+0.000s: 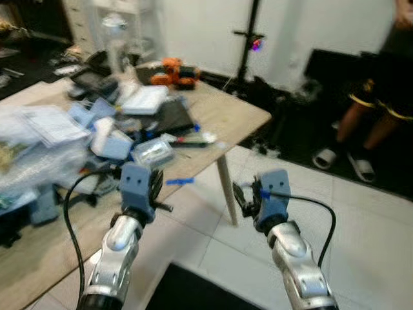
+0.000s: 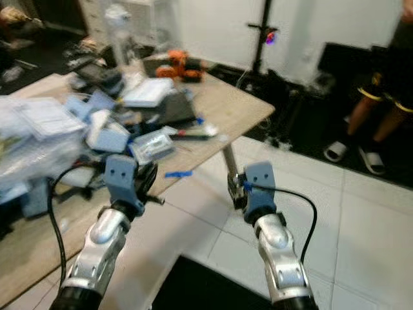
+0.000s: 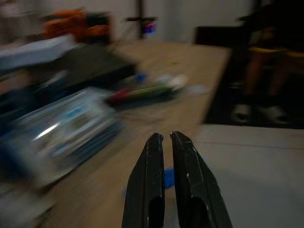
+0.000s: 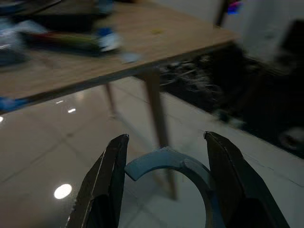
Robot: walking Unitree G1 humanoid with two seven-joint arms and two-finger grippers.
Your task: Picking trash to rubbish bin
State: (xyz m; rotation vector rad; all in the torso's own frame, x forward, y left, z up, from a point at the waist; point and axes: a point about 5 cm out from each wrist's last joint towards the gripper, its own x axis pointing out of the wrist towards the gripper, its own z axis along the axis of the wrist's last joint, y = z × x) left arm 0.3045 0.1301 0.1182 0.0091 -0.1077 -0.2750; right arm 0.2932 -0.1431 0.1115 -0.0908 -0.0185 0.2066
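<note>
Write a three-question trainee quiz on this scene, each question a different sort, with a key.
1. True or false: the left gripper is shut and holds nothing.
2. Multiple choice: the right gripper is over A) the table top, B) the tiled floor beside the table leg, C) a bin.
3. Fill in: the small blue scrap lies at the table's ____.

Key:
1. True.
2. B; its fingers are apart with a curved grey-blue piece between them.
3. Edge, just ahead of the left gripper.
</note>
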